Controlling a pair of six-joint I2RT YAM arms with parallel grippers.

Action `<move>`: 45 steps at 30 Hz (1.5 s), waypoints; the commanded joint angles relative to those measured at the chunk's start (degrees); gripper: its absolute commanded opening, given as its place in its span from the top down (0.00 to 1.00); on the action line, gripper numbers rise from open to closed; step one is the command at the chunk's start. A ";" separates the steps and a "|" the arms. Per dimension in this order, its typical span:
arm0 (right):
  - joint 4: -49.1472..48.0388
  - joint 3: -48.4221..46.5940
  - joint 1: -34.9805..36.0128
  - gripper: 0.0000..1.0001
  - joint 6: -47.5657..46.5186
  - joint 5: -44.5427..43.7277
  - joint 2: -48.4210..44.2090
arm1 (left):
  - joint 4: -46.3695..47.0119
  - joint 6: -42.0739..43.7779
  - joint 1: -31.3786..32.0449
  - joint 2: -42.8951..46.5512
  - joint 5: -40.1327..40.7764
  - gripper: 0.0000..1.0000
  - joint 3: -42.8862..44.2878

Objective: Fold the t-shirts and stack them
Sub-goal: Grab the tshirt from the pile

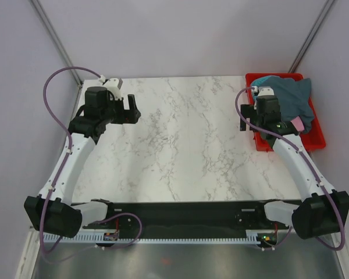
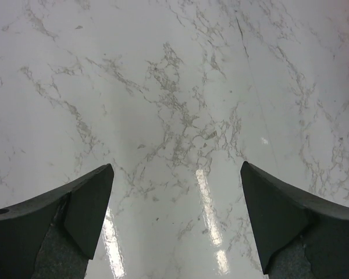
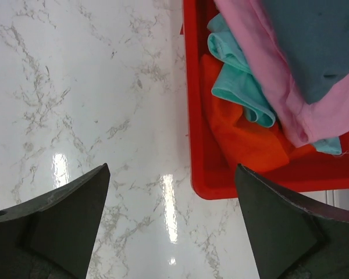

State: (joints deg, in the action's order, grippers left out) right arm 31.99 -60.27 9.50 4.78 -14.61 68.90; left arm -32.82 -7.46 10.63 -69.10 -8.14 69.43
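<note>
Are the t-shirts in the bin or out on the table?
All in the red bin: blue shirt, pink shirt, teal shirt, orange shirt, bunched together.

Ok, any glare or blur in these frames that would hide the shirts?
Left wrist: bright glare streaks on the glossy table between the fingers of the open left gripper, nothing hidden. Right wrist: similar streaks beside the red bin; the t-shirts are sharp, colours distinct. Top external: even light, soft shadows, shirts small but clear.
</note>
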 commanded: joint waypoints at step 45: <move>-3.07 -41.06 -18.29 1.00 -12.76 9.15 26.48 | -0.41 7.99 -0.17 -10.27 -12.17 0.07 4.40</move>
State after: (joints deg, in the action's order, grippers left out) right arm 31.94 -96.18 -10.59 -6.48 -12.71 106.06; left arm -35.44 0.27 10.61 -79.88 -21.04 72.79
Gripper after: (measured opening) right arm 0.034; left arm 0.937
